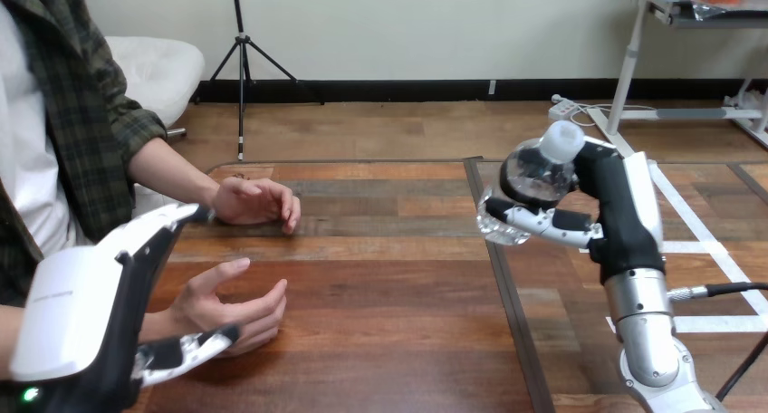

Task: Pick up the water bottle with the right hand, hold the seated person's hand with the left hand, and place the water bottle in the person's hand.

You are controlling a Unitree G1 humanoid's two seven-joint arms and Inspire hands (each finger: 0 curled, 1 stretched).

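Right hand (614, 209) grips the clear water bottle (536, 173) above the table (389, 277), partly masking its base. Left hand (81, 313) blocks the wrist of the person's nearer hand (228, 306); it grips nothing there.

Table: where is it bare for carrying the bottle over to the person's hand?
Bare: the table's middle, between the person's far hand and the right hand holding the water bottle. Crowded: left side, left hand beside the person's near hand.
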